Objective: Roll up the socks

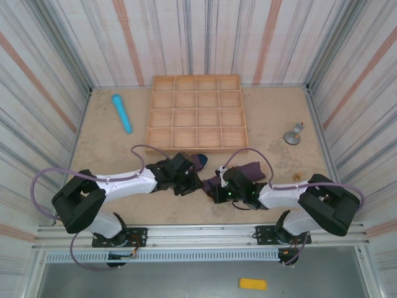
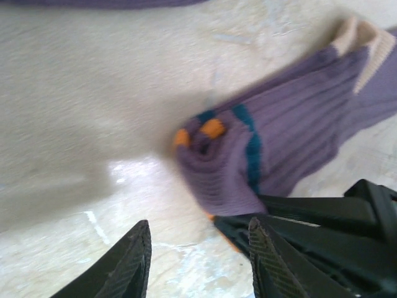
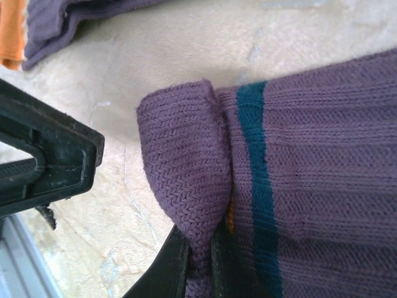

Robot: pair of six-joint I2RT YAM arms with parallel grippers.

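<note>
We've got the tray [image 1: 197,147] at the back of the table [image 1: 105,146], right in the middle. Left of it lies the cylinder [image 1: 122,113]; well off to its right sits a small stand [image 1: 293,135]. Just in front of the tray's near edge lie the socks [image 1: 250,168], between the two arms. The left gripper [image 1: 191,184] is on their left and the right gripper [image 1: 215,189] on their right, a fold of sock between its fingers.
</note>
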